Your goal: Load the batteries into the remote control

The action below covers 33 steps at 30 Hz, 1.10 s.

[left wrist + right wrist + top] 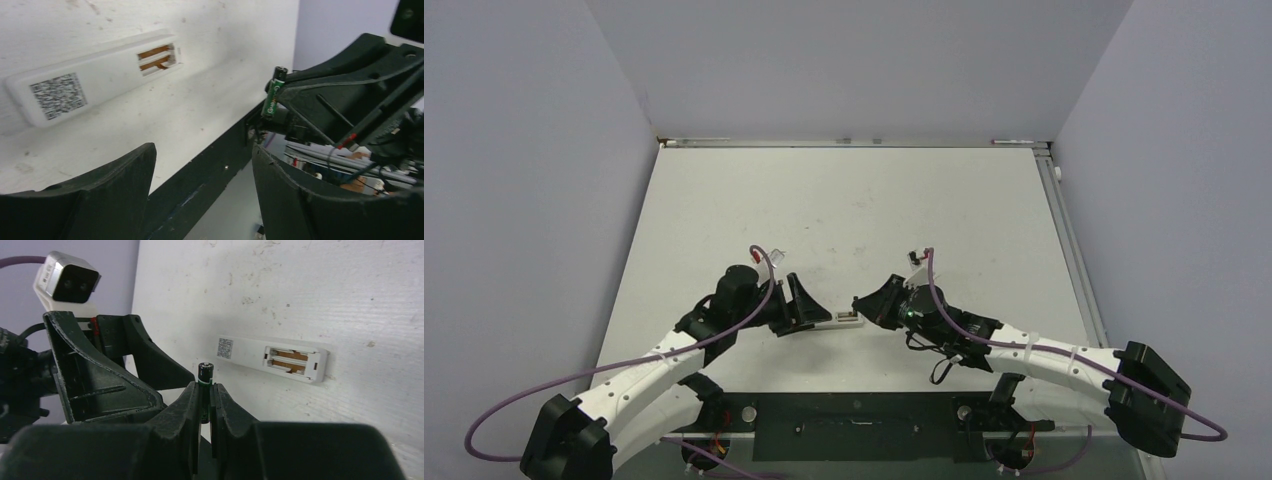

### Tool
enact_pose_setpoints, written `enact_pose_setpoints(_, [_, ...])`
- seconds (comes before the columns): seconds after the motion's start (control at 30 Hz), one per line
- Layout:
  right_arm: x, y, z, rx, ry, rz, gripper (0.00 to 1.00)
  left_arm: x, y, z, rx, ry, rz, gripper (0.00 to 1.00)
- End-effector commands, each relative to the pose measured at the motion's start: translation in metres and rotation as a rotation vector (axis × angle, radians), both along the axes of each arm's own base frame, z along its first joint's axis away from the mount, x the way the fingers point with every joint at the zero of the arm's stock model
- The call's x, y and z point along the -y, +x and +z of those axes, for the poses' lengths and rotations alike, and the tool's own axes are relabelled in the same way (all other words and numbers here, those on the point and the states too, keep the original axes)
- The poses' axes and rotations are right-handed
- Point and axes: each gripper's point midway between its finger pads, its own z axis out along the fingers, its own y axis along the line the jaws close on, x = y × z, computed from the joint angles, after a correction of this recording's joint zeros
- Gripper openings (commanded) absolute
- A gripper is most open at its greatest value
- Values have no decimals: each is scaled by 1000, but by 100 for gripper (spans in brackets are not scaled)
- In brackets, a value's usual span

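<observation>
Gripping black battery (pixel 205 371) upright, right gripper (pixel 206 390) pinches lower half only; top end pokes above tips.
Risk: thin cylinder pivots or slips in narrow pinch when pressed into bay.
Risk: battery upright, bay flat; wrong tilt jams it on bay wall.
Risk: left gripper (pixel 202 165) gapes empty just opposite right tips; collision possible.
White remote control (pixel 272 357) lies beyond right tips, flat on table (pixel 350 290). Back up, cover off, copper strips in bay, QR label alongside.
</observation>
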Motion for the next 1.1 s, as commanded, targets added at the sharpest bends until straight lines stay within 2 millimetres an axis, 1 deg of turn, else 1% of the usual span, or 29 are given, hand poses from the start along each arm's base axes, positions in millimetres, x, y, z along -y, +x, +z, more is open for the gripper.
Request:
enact_pose_setpoints(0.0, [-13,6,45,41,230,-39,8,21,-7,42,54,-220,-81,62])
enact_pose_setpoints(0.1, [-18,2,51,29,293,-24,8,25,-11,52,59,-289,-103,57])
enact_pose_setpoints(0.33, [-30,-3,58,17,344,3,9,28,-15,72,92,-408,-119,46])
enact_pose_setpoints(0.57, [-44,-9,61,5,385,47,9,28,-18,88,129,-479,-129,41])
enact_pose_setpoints(0.73, [-48,-10,66,7,415,58,9,28,-18,89,132,-482,-129,37])
enact_pose_setpoints(0.8, [-52,-15,66,-2,428,92,9,28,-19,87,128,-480,-130,36])
enact_pose_setpoints(1.07, [-55,-20,68,-5,442,103,8,28,-19,84,125,-479,-128,31])
